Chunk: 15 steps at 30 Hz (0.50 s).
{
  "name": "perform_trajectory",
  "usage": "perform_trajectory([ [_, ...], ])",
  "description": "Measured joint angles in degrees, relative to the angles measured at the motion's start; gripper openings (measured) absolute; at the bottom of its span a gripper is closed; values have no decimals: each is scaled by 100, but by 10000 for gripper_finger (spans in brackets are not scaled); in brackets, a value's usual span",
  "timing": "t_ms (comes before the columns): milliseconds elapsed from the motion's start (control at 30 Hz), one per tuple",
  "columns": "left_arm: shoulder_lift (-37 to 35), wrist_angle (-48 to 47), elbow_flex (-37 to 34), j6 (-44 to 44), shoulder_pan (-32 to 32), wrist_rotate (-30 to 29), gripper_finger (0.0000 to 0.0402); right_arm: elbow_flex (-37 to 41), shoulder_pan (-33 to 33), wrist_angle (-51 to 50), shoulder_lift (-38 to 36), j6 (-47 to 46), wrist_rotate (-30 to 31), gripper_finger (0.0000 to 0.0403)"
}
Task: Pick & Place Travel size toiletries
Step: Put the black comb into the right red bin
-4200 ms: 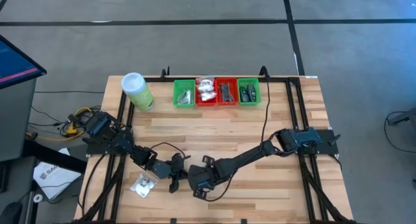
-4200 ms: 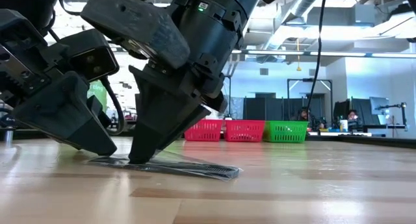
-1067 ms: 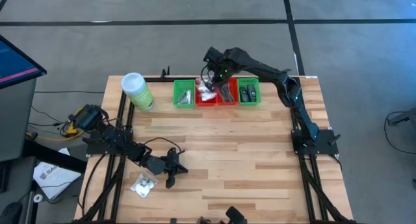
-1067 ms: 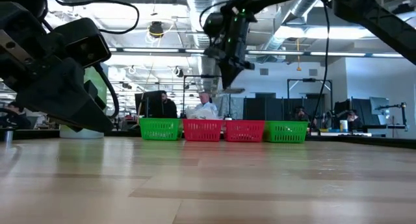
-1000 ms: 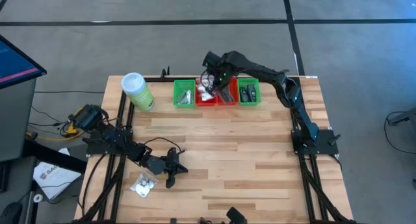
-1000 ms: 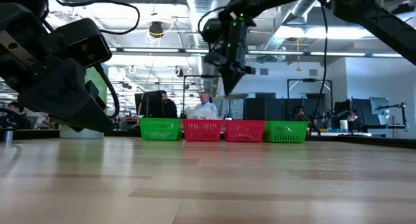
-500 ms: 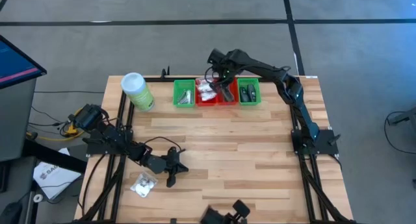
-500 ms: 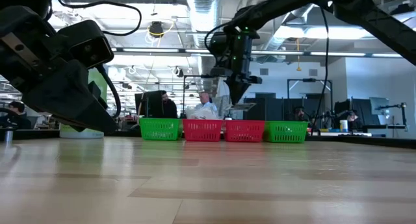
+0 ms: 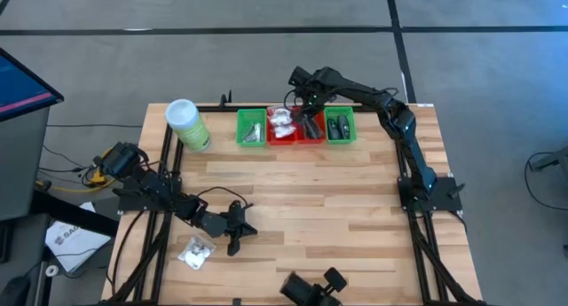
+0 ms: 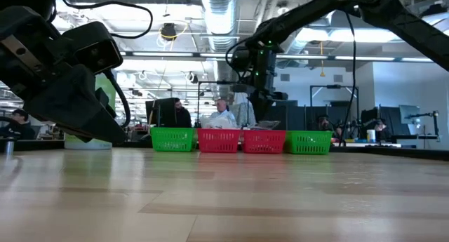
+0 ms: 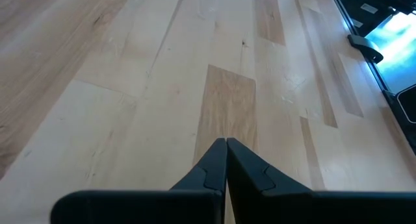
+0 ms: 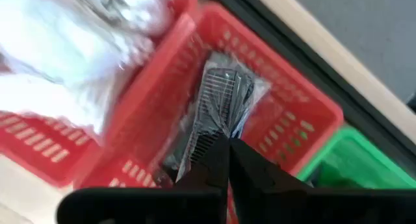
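Observation:
My right gripper hangs over the right-hand red tray at the table's far edge, shut on a slim dark comb-like piece in a clear wrapper. The left red tray holds white crinkly packets. The two green trays flank the red ones. Another white packet lies flat on the table at the near left. Beside it my left gripper is shut and holds nothing, its fingertips just over bare wood. My right gripper pinches the upper end of the wrapped dark piece between its two fingers. The fingers come from above, pointing down. The piece hangs below them into the red tray; I cannot tell whether its lower end touches what lies inside.
A tall light-green canister with a white lid stands at the far left. The middle of the wooden table is bare planks. A dark object sits at the near edge. People sit in the room beyond.
My right gripper has moved up and toward the table's far edge, from the tabletop to over the right red tray, carrying the wrapped dark piece, which hangs below it.

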State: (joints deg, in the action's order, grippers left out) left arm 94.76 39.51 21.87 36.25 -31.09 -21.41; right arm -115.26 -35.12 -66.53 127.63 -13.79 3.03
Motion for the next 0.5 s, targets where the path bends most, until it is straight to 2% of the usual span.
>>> perform_trajectory([
  [200, 0, 17, 0, 0, 11, 0, 1, -2, 3, 164, -2, 35, -17, 10],
  [500, 0, 52, 2, 2, 11, 0, 1, -2, 3, 144, -2, 113, -7, 73],
])
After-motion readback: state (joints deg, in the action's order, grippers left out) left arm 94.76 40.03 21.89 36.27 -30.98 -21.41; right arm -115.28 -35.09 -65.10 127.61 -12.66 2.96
